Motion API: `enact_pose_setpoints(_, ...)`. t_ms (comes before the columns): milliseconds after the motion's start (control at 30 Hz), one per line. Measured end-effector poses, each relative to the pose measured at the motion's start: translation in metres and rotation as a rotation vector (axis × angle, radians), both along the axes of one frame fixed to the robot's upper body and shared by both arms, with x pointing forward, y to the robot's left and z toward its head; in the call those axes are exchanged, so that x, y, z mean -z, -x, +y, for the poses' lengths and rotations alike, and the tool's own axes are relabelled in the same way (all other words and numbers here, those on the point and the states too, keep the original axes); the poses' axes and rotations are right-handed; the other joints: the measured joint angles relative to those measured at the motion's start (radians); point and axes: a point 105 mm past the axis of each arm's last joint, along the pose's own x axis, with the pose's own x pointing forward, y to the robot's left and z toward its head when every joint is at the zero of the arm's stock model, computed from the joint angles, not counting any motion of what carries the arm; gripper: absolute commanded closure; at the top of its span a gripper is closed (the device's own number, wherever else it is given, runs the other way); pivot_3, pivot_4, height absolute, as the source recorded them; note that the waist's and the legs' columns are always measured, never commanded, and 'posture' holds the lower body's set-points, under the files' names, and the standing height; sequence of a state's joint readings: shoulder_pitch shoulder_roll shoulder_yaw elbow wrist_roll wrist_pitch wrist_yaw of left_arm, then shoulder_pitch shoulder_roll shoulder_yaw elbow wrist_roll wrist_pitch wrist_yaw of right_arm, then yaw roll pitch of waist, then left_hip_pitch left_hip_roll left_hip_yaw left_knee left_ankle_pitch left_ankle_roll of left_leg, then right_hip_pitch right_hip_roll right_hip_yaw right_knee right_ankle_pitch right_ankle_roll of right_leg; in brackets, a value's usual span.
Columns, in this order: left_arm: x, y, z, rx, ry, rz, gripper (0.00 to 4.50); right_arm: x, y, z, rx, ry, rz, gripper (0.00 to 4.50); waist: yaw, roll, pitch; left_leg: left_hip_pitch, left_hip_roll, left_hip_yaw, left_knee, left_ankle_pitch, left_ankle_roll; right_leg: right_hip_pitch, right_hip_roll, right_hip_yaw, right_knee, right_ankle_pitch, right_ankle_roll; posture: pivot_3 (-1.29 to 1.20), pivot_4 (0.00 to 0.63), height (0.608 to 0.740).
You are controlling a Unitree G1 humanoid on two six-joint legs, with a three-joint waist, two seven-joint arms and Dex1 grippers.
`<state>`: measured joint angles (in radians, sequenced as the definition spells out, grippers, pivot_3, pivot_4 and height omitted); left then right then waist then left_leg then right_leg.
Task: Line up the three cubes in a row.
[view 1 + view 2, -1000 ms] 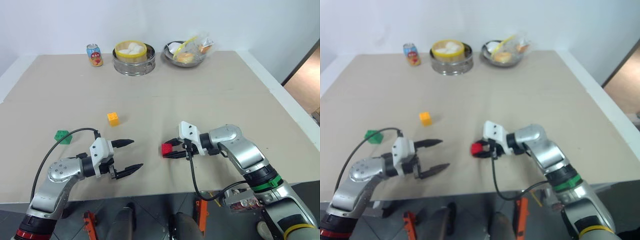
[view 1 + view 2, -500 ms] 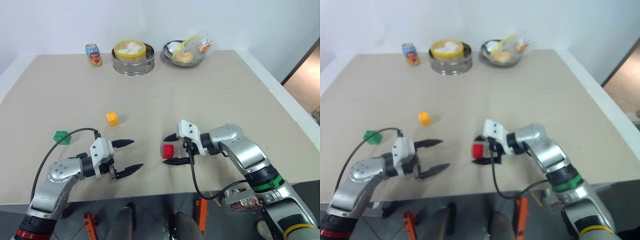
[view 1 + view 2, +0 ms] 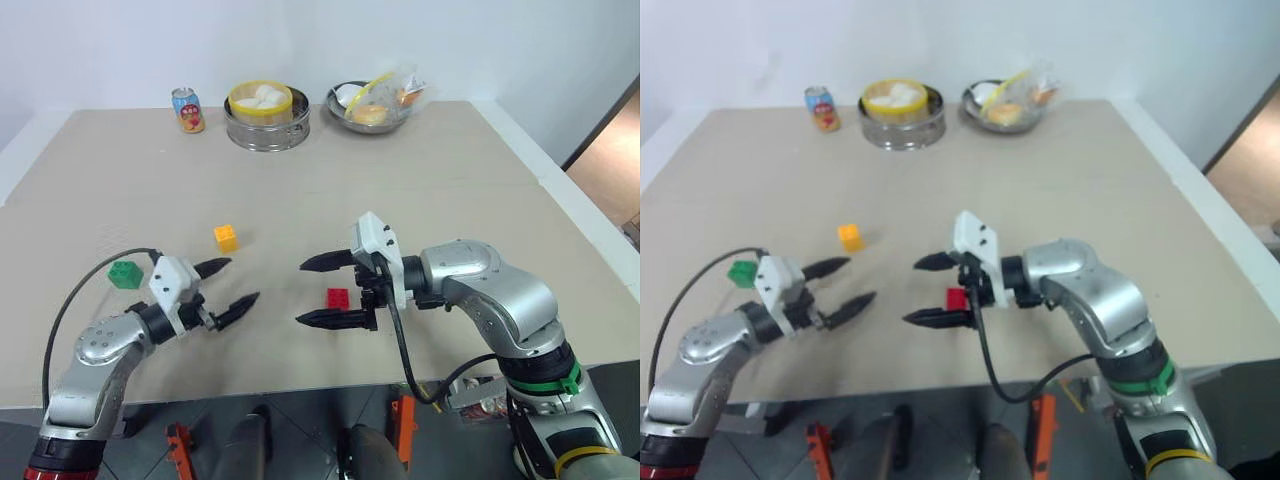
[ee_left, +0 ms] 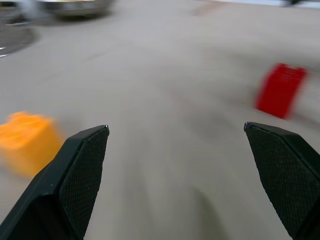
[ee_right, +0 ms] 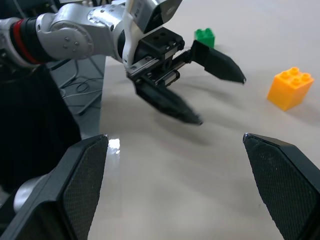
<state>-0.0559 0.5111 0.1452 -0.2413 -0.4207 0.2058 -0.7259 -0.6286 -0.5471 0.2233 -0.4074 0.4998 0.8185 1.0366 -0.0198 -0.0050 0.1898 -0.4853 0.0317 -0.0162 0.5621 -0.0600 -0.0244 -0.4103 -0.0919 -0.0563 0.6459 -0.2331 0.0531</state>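
Right claw [image 3: 312, 290] open, raised over red cube [image 3: 337, 298], studs up.

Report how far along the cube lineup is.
Done: the red cube lies on the table, free of the open right gripper. In hand: nothing; the left gripper is open too. Left: the yellow-orange cube and green cube sit apart, no row yet.

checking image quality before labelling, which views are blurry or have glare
Left wrist view: motion blur smears the orange cube and red cube. Right wrist view: mostly sharp, with a small glare patch on the table and slight blur on the left claw. Eye views: evenly lit, soft shadows.
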Motion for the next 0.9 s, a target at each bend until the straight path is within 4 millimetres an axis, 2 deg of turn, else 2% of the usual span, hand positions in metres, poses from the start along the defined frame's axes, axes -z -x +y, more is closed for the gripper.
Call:
enact_pose_setpoints(200, -0.006, -0.003, 0.041, -0.292, 0.066, -0.033, 0.00, 0.003, 0.002, 0.002, 0.003, -0.010, -0.005, 0.03, 0.000, 0.000, 0.000, 0.000, 0.000, 0.001, 0.000, 0.000, 0.000, 0.000, 0.001, 0.000, 0.000, 0.000, 0.000, 0.00, 0.150, 0.740)
enact_pose_setpoints(333, -0.015, 0.010, 0.064, -0.462, 0.101, -0.063, 0.00, 0.002, 0.001, 0.003, 0.008, -0.021, -0.048, 0.03, 0.000, -0.001, 0.000, 0.000, 0.000, 0.002, 0.000, -0.001, 0.000, -0.001, 0.001, 0.000, 0.000, 0.000, 0.000, 0.00, 0.150, 0.740)
enact_pose_setpoints(433, -0.010, 0.025, 0.087, -0.571, 0.106, -0.030, 0.00, 0.002, -0.005, 0.006, 0.015, -0.032, -0.081, 0.03, -0.001, -0.002, 0.000, 0.001, 0.001, 0.002, 0.000, -0.001, -0.001, -0.001, 0.001, -0.001, 0.000, 0.000, 0.000, 0.00, 0.150, 0.740)
enact_pose_setpoints(533, -0.007, 0.030, 0.100, -0.610, 0.089, -0.006, 0.00, 0.006, -0.008, 0.010, 0.007, -0.038, -0.084, 0.03, 0.000, -0.002, 0.000, 0.001, 0.001, 0.002, 0.001, -0.001, -0.001, -0.001, 0.001, -0.002, 0.000, 0.001, -0.001, 0.00, 0.150, 0.740)
enact_pose_setpoints(633, -0.012, 0.031, 0.115, -0.627, 0.074, 0.002, 0.00, 0.004, -0.010, 0.013, -0.012, -0.045, -0.099, 0.03, 0.002, -0.002, 0.000, 0.000, 0.002, 0.003, 0.001, -0.001, -0.001, -0.001, -0.001, -0.004, -0.001, 0.001, -0.002, 0.00, 0.150, 0.740)
enact_pose_setpoints(900, -0.006, 0.018, 0.128, -0.619, 0.081, 0.073, 0.00, 0.004, -0.014, 0.017, -0.032, -0.074, -0.116, 0.03, 0.000, -0.003, 0.000, 0.000, 0.011, 0.013, 0.001, -0.002, -0.001, -0.003, -0.003, -0.006, -0.006, 0.004, -0.004, 0.00, 0.150, 0.740)
